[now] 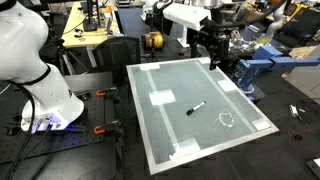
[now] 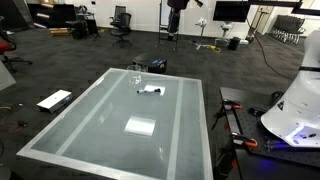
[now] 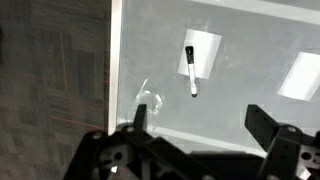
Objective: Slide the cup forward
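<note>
The clear cup (image 1: 226,119) stands on the grey table, seen as a thin round rim; it also shows in an exterior view (image 2: 135,71) near the table's far edge and in the wrist view (image 3: 148,99). A black marker (image 1: 196,106) lies on the bare table top beside it, also seen in an exterior view (image 2: 146,90) and in the wrist view (image 3: 191,68). My gripper (image 1: 210,48) hangs high above the table's far edge, well apart from the cup. In the wrist view the gripper (image 3: 200,118) is open and empty, with the cup near its left finger.
The table (image 1: 170,135) has pale tape strips along its borders and white reflections of lights. A blue clamp-like device (image 1: 252,72) stands off the table's far corner. The robot base (image 1: 45,90) stands beside the table. Desks and chairs fill the background.
</note>
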You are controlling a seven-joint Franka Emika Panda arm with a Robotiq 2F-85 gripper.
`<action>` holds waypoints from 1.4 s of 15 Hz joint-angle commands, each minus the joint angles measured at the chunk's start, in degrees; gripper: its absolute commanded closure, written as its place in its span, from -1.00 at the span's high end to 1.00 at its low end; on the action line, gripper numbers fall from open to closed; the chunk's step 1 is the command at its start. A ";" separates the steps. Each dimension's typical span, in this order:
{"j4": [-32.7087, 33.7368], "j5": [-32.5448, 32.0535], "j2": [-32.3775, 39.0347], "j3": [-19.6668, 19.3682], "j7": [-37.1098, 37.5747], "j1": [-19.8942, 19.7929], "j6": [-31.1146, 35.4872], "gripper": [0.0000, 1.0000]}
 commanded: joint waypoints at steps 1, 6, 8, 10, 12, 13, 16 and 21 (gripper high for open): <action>5.49 1.51 7.11 -0.43 -4.06 -0.95 1.87 1.00; 10.48 5.53 14.96 -0.21 -12.30 -3.16 3.20 1.00; 12.10 6.40 17.81 0.31 -16.52 -4.40 4.41 1.00; 13.52 7.48 20.46 0.90 -20.46 -5.60 6.14 1.00; 11.64 5.95 18.87 1.08 -18.28 -5.60 5.37 1.00; 12.20 6.36 20.00 1.31 -19.38 -6.01 5.93 1.00; 13.27 6.41 21.43 1.60 -20.09 -6.37 6.21 1.00; 15.29 8.45 23.81 2.35 -20.39 -6.65 8.34 1.00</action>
